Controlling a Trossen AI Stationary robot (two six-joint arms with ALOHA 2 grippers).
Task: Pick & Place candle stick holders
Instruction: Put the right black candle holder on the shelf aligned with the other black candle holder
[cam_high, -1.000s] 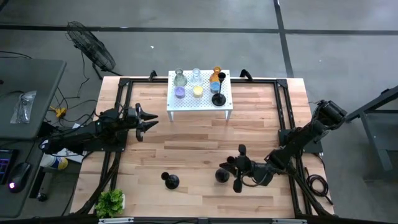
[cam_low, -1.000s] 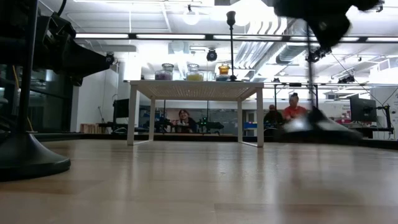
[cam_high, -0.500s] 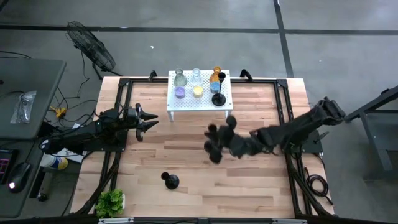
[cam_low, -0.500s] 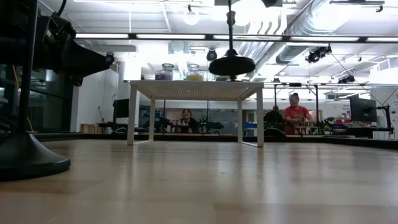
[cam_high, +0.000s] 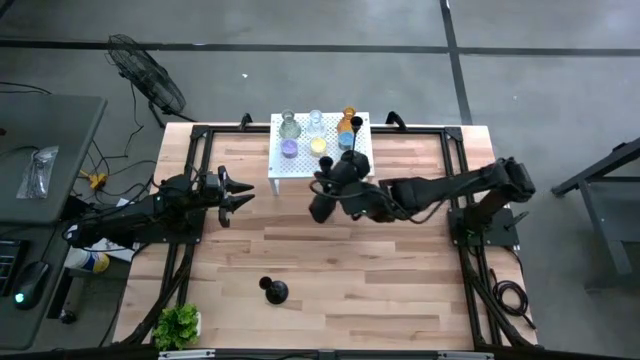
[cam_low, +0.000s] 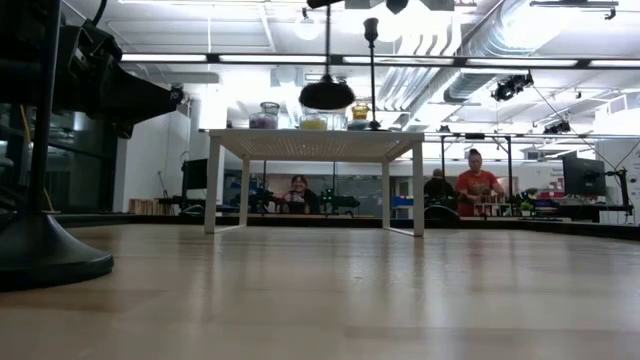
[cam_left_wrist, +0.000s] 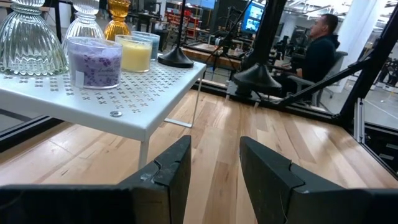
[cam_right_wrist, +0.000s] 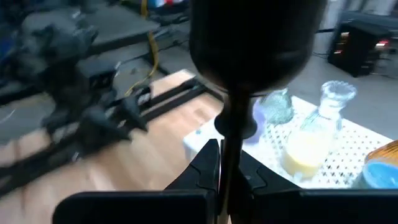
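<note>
The right claw pinches a black candle stick holder by its stem, airborne beside the white stand, likely for placing. The left claw waits open.

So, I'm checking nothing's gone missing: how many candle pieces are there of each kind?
Black holders: 3 (one on the stand, one carried, one on the table)
Glass cups: 6, all on the stand
Total: 9
</note>
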